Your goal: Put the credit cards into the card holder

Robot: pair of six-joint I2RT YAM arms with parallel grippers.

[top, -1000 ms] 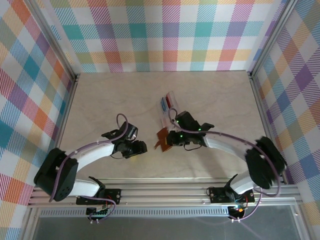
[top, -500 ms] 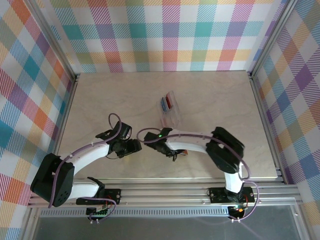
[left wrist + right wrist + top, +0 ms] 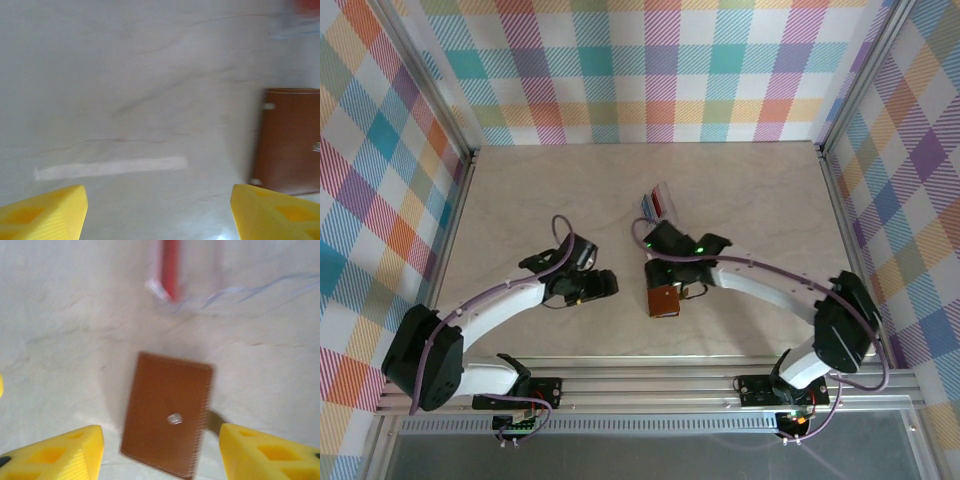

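Observation:
The brown card holder lies flat and closed on the table, snap facing up. My right gripper hovers just over it, open, and the card holder shows between its yellow fingertips, untouched. My left gripper is open to its left over bare table, with the card holder off beyond its right finger. The credit cards, a red one and a blue one, stand in a clear tray behind the right gripper. The red card is blurred in the right wrist view.
The clear plastic tray sits mid-table, just beyond the right wrist. A white strip of tape lies on the table ahead of the left gripper. Aluminium rails border the near edge, and checked walls close in the table.
The right gripper has opened and let go of the card holder, which now lies flat on the table. The left gripper's jaws have widened and it has risen slightly.

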